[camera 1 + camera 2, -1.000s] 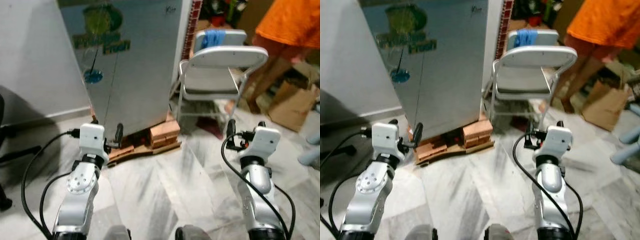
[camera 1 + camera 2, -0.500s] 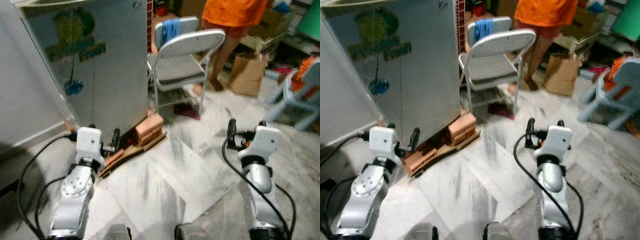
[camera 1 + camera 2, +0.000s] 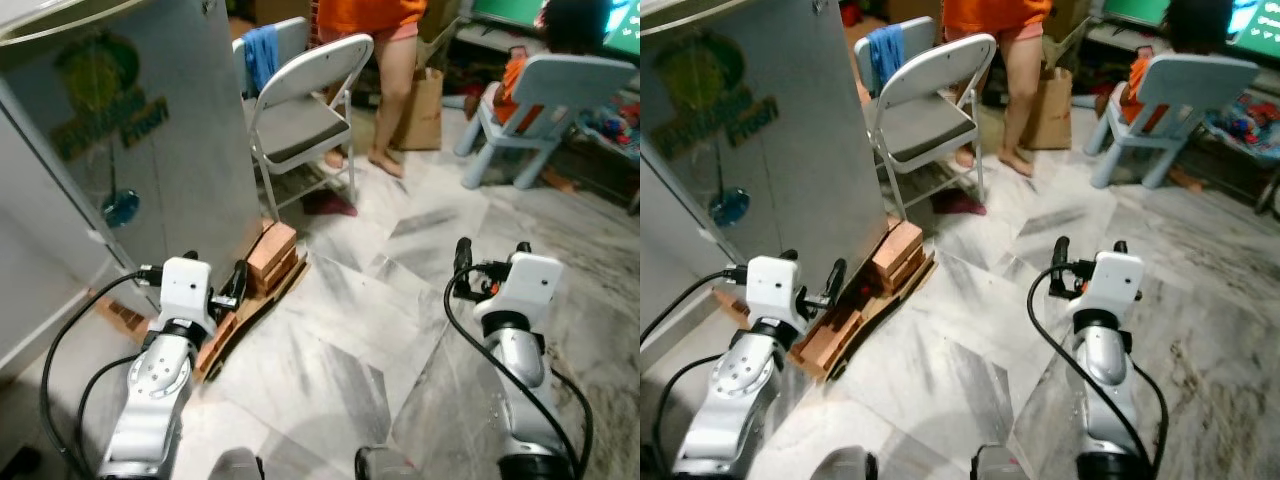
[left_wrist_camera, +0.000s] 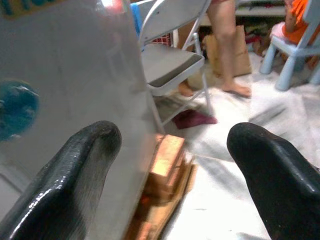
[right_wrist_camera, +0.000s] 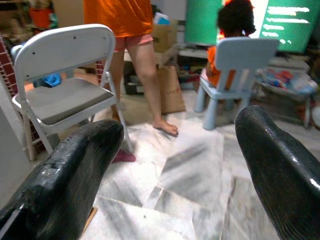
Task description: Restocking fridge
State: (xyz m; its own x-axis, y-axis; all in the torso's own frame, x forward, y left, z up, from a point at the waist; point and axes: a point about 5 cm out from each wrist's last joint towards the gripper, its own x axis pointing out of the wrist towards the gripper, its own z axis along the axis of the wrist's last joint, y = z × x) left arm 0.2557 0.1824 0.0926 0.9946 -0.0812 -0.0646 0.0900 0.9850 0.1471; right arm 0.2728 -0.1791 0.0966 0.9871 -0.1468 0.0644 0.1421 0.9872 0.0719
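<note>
The grey fridge (image 3: 150, 140) stands at the left, with a green sticker and a blue round sticker on its face, raised on bricks (image 3: 270, 255) and wooden boards. No item to stock is in view. My left gripper (image 3: 214, 272) is held low in front of the fridge's lower corner, open, with nothing between its fingers (image 4: 75, 170). My right gripper (image 3: 492, 254) is held out over the marble floor (image 3: 360, 320), open and holding nothing, its fingers (image 5: 280, 165) wide apart.
A grey folding chair (image 3: 300, 110) stands just right of the fridge, with a blue cloth (image 3: 262, 55) on another chair behind it. A person in an orange shirt (image 3: 385, 90) stands by a brown paper bag (image 3: 423, 95). Another person sits on a small blue chair (image 3: 545, 95).
The camera has swung to the right: the fridge has slid left in the picture, and the standing person and the blue chair have come more fully into view. Both arms keep their pose.
</note>
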